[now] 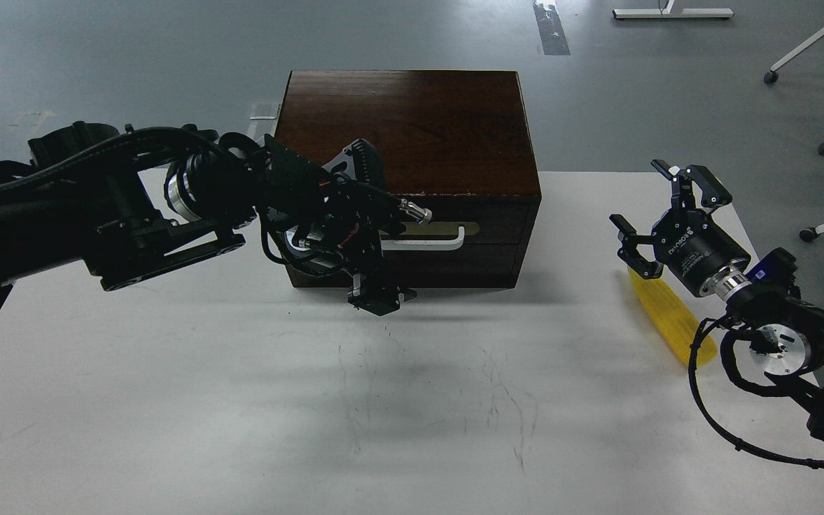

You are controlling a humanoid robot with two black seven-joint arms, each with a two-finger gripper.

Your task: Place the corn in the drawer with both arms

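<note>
Starting nearest the camera, the white table (240, 429) is bare across its front, and the first thing that matters sits out on the right: the corn (669, 315) lies flat on the tabletop, its long axis running diagonally from near-right to far-left. Hanging right over its far end is the right gripper (659, 214), fingers spread wide and holding nothing, with its wrist and body covering part of the cob. So the corn lies below and slightly toward the camera from those jaws, and the right arm is plainly the nearer one; a pick here looks like a matter of dropping down and closing across the cob's narrow width. Moving further back and to the left, the left gripper (365, 236) is up against the front of the wooden box (412, 121), right at the white bar handle (433, 239) of the drawer (455, 232). Seen dark and end-on, whether its fingers have closed on the handle cannot be told. The drawer front sits flush with the box, apparently still shut, and well apart from the corn.
</note>
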